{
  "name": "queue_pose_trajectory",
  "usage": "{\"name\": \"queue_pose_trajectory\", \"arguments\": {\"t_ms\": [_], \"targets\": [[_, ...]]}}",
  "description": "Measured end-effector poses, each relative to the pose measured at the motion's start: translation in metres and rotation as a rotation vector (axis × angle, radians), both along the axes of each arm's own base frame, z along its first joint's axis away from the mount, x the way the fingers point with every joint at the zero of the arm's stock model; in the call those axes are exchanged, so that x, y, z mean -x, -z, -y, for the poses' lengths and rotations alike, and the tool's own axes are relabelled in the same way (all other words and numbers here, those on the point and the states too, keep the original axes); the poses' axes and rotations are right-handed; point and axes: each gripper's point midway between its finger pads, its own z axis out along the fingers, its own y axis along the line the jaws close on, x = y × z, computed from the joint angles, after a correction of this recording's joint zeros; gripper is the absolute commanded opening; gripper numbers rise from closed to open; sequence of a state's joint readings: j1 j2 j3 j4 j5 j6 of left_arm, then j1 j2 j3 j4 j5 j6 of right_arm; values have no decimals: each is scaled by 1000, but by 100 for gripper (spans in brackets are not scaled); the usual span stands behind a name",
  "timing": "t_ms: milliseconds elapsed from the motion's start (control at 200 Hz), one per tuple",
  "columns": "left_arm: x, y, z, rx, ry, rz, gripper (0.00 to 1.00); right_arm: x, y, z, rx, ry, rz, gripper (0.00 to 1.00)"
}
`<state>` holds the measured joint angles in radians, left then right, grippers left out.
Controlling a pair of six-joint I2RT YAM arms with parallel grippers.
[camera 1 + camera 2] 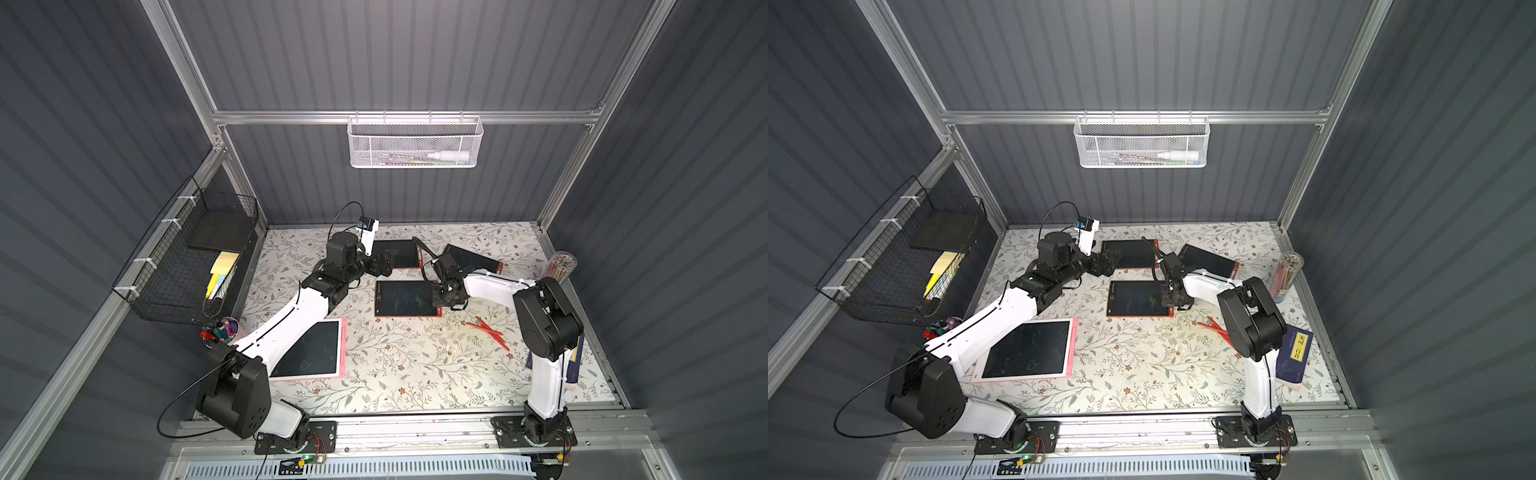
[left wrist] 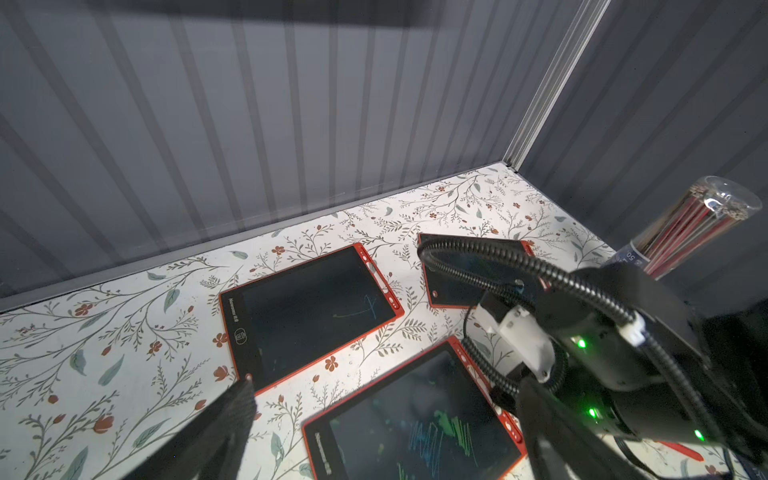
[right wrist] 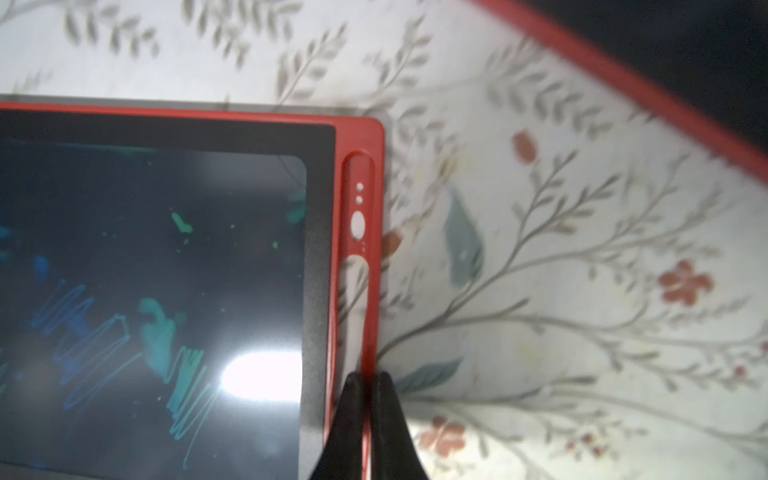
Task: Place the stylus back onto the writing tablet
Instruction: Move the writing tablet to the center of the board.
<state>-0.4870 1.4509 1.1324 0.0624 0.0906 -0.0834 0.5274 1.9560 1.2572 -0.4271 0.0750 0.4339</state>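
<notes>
R arm (image 1: pixel 490 289) bent low over tablet (image 1: pixel 405 298) edge

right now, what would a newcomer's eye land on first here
The right gripper, shut at the stylus slot on the edge of the middle red-framed writing tablet with its green and blue scribbles. Next, the loose red styluses on the floral table to its right, and the large pink tablet half under the left arm.
</notes>
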Motion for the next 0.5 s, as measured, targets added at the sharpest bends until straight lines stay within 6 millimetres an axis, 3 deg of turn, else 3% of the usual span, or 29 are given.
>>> {"name": "queue_pose_trajectory", "arguments": {"t_ms": [330,500], "targets": [[0,-2,-1,7,-9,-11,99,65,1,-21,7,-95,-8,3],[0,-2,-1,8,-9,-11,99,94,0,-20,-7,-92,-35,15]]}}
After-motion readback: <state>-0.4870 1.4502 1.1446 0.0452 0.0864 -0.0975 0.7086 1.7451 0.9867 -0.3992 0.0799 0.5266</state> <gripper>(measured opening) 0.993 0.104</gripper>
